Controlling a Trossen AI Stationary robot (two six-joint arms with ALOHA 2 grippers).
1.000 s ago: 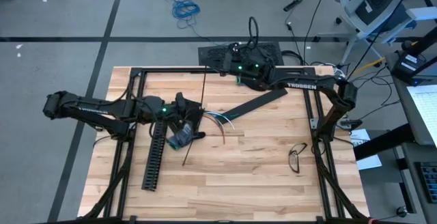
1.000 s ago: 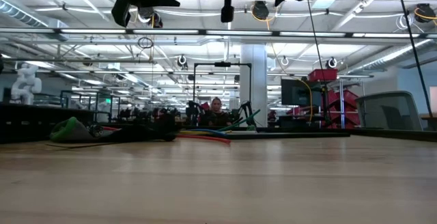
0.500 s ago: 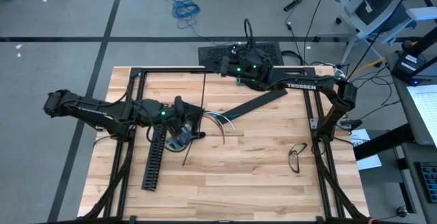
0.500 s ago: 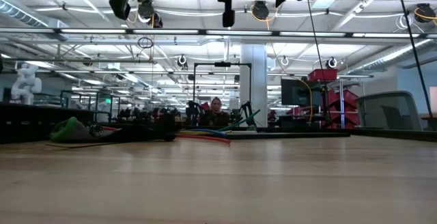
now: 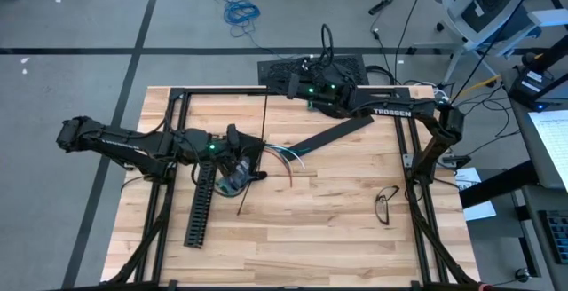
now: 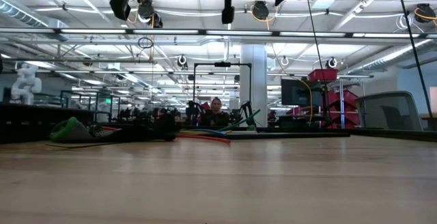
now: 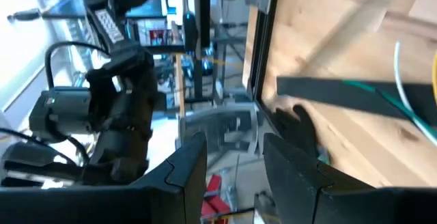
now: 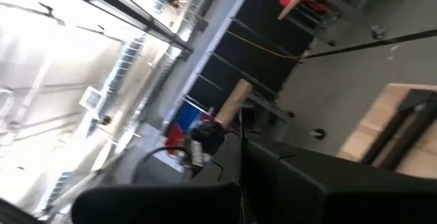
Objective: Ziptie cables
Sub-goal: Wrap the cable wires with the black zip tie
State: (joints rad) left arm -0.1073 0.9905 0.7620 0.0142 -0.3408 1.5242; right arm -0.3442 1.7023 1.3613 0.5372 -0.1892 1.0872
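Note:
The cables lie on the table as a bunched green and blue bundle, also seen in the low view. Loose white, green and red ends fan out toward the table's right. My left gripper hovers high above the bundle, open, and its wrist view shows nothing between the fingers. My right gripper is high over the far edge, shut on a long thin black zip tie. The tie runs down past my left fingertips; whether it touches them I cannot tell. My right gripper pinches the zip tie between its two shut fingers, and the thin strip comes out at the fingertips. The fingers reach roughly level from the table's right, high above the far edge. The tie slants down, and its lower end is at the table beside the bundle.
A long black slotted channel lies along the table's left part. A flat black bar lies slanted right of the wires. A pair of glasses sits near the right edge. Black frame rails border the wooden top.

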